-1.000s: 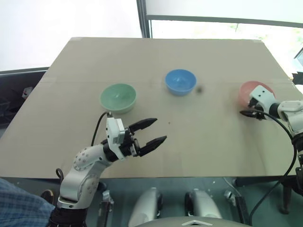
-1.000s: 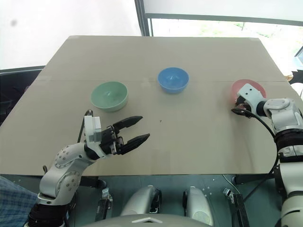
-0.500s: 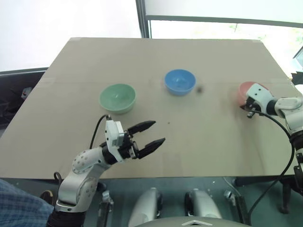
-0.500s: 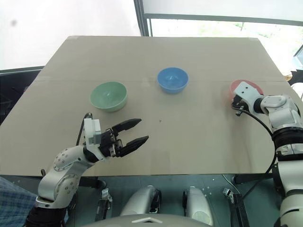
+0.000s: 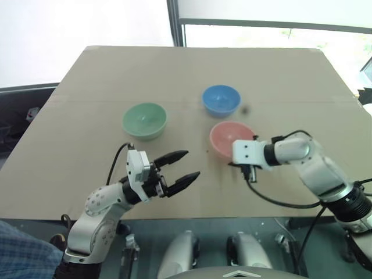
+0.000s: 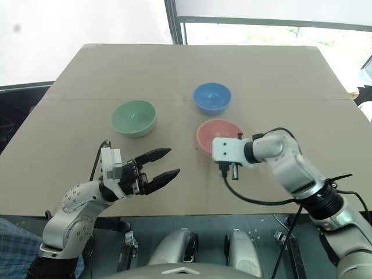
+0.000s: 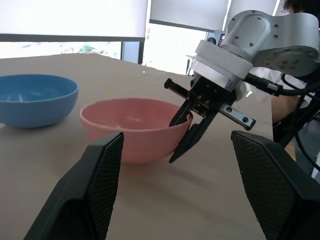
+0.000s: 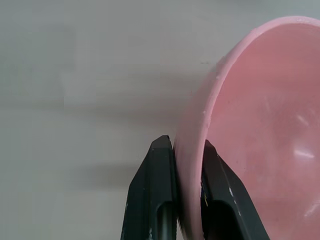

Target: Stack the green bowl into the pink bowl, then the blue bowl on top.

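The pink bowl stands near the middle of the table, just in front of the blue bowl. My right gripper is shut on the pink bowl's near rim, one finger outside the wall and one inside. The green bowl sits to the left, apart from both. My left gripper hovers open in front of the green bowl, empty, pointing toward the pink bowl.
The brown table reaches back to a window wall; its front edge runs just below my arms. A black cable trails from the right wrist over the table.
My right gripper has swept from the table's right edge to the middle, carrying the pink bowl with it. The left arm has kept still.
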Motion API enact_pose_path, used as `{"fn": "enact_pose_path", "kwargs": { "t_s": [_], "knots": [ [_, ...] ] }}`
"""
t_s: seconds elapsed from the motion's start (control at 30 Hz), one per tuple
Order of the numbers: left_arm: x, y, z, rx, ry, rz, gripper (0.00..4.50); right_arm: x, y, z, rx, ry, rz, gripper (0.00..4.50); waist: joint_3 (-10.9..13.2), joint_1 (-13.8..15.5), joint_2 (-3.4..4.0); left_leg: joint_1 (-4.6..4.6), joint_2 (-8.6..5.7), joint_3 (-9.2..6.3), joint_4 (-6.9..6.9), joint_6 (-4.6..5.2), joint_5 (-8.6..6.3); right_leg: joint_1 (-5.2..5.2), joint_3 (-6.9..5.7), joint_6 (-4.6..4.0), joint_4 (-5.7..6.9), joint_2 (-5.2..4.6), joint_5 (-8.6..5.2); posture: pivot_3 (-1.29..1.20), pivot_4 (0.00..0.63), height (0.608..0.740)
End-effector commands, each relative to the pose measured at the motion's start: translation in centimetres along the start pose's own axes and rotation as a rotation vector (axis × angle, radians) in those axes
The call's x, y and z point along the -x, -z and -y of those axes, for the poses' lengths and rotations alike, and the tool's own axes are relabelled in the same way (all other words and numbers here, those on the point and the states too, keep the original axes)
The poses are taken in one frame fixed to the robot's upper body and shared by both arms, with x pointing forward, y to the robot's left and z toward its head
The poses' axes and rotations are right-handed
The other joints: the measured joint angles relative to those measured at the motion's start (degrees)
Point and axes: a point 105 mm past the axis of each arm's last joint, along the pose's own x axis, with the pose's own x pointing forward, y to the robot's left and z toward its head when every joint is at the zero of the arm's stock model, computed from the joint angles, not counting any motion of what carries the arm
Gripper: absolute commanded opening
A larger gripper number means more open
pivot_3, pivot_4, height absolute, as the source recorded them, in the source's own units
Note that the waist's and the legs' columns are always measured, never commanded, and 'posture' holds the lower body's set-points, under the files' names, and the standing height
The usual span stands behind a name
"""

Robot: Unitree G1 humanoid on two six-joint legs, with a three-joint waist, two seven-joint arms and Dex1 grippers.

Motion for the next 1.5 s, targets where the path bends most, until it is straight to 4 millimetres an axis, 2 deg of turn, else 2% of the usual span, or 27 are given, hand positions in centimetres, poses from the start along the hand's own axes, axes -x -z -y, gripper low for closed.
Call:
{"fn": "enact_pose_path", "kwargs": {
  "t_s": [0.03, 0.1, 0.17, 0.2, 0.27, 0.47, 0.6, 0.7, 0.83, 0.97, 1.03, 1.2, 1.33, 1.5],
  "knots": [
    [-0.1, -0.9, 0.3, -0.038, 0.009, 0.027, 3.65, 0.3, -1.3, 0.7, 0.063, 0.038, -0.002, 0.07, 0.0, 0.1, 0.0, 0.0, 0.0, 0.0, 0.0, -0.02, 0.01, 0.0, 0.0, 0.0, 0.0, 0.0, 0.0, 0.0, 0.15, 0.74],
    [-0.1, -0.9, 0.3, -0.038, 0.007, 0.028, 3.65, 0.2, -1.3, 0.6, 0.089, 0.032, -0.007, 0.07, 0.0, 0.3, 0.0, 0.01, 0.0, 0.0, -0.01, -0.05, 0.03, -0.01, -0.02, 0.0, 0.0, 0.0, 0.0, 0.0, 0.15, 0.74],
    [-0.1, -0.8, 0.3, -0.037, 0.004, 0.029, 3.65, 0.2, -1.4, 0.7, 0.108, 0.044, 0.0, 0.82, 0.0, 0.3, 0.0, 0.01, 0.0, 0.0, -0.02, -0.1, 0.06, -0.01, -0.02, 0.0, 0.0, 0.01, 0.0, 0.0, 0.15, 0.74],
    [-0.1, -0.8, 0.3, -0.036, 0.003, 0.03, 3.65, 0.2, -1.6, 0.8, 0.116, 0.055, 0.009, 1.02, 0.0, 0.2, 0.0, 0.01, 0.0, 0.0, -0.02, -0.1, 0.06, -0.01, -0.02, 0.0, -0.01, 0.01, 0.0, 0.0, 0.15, 0.74],
    [-0.2, -0.8, 0.3, -0.034, -0.001, 0.032, 3.65, 0.3, -2.1, 1.1, 0.111, 0.079, 0.041, 2.02, 0.0, 0.2, 0.0, 0.01, 0.0, 0.0, -0.02, -0.1, 0.06, -0.01, -0.02, 0.0, -0.01, 0.01, 0.0, 0.0, 0.15, 0.74],
    [-0.4, -0.9, 0.1, -0.033, -0.005, 0.038, 3.65, 1.4, -2.5, 1.5, 0.072, 0.09, 0.065, 4.46, 0.0, 0.3, 0.0, 0.01, 0.01, -0.01, -0.02, -0.09, 0.06, 0.0, -0.03, 0.0, 0.0, 0.02, 0.0, 0.0, 0.15, 0.74],
    [-0.5, -0.9, 0.0, -0.032, -0.004, 0.037, 3.65, 2.9, -3.0, 2.0, 0.011, 0.101, 0.096, 4.46, 0.0, 0.3, 0.0, 0.01, 0.01, -0.01, -0.02, -0.05, 0.04, 0.0, -0.03, 0.0, -0.01, 0.02, 0.0, 0.0, 0.15, 0.74],
    [-0.6, -0.9, -0.9, -0.013, -0.058, 0.041, 3.65, 4.5, -3.9, 3.2, -0.106, 0.147, 0.187, 4.46, 0.0, 0.3, 0.0, 0.0, 0.01, -0.01, -0.03, -0.02, 0.02, -0.01, -0.02, 0.0, -0.01, 0.02, 0.0, 0.0, 0.15, 0.74],
    [-0.9, -0.9, -3.6, -0.077, -0.227, -0.006, 3.65, 6.3, -2.2, 3.9, -0.277, 0.2, 0.241, 4.46, 0.0, 0.5, -0.05, 0.01, 0.0, -0.05, -0.02, 0.1, -0.06, 0.02, -0.05, 0.01, 0.0, 0.02, 0.0, 0.0, 0.15, 0.74],
    [-1.0, -1.7, -5.2, -0.108, -0.34, -0.015, 3.65, 9.2, -1.6, 3.9, -0.405, 0.218, 0.401, 4.46, 0.0, 0.4, -0.06, -0.04, -0.02, -0.07, -0.03, 0.11, -0.06, 0.01, -0.06, 0.01, -0.03, 0.01, 0.01, 0.0, 0.15, 0.74],
    [-0.9, -2.0, -6.4, -0.133, -0.406, -0.039, 3.65, 10.6, -0.4, 4.1, -0.467, 0.261, 0.421, 4.46, 0.0, 0.3, -0.04, -0.08, -0.02, -0.06, -0.04, 0.06, -0.03, 0.01, -0.05, 0.01, -0.04, 0.01, 0.01, 0.0, 0.15, 0.74],
    [-0.7, -2.2, -8.9, -0.163, -0.518, -0.116, 3.65, 14.6, 1.0, 3.9, -0.55, 0.292, 0.539, 4.46, 0.0, 0.5, -0.05, -0.07, -0.01, -0.06, -0.05, 0.17, -0.08, 0.03, -0.05, 0.02, -0.01, 0.02, 0.01, 0.0, 0.15, 0.74],
    [0.3, -1.7, -10.7, -0.236, -0.602, -0.222, 3.65, 17.9, 1.0, 3.2, -0.586, 0.311, 0.643, 4.46, 0.0, 0.4, -0.05, -0.05, -0.01, -0.05, -0.03, 0.19, -0.09, 0.06, -0.05, 0.03, -0.01, 0.02, 0.01, 0.0, 0.15, 0.74],
    [2.1, -1.0, -13.1, -0.276, -0.72, -0.32, 3.65, 20.1, 1.0, 2.2, -0.61, 0.353, 0.696, 4.46, 0.0, 0.5, -0.06, -0.07, 0.01, -0.05, -0.07, 0.2, -0.1, 0.05, -0.04, 0.02, -0.04, 0.01, 0.01, 0.0, 0.15, 0.74]
  ]
}}
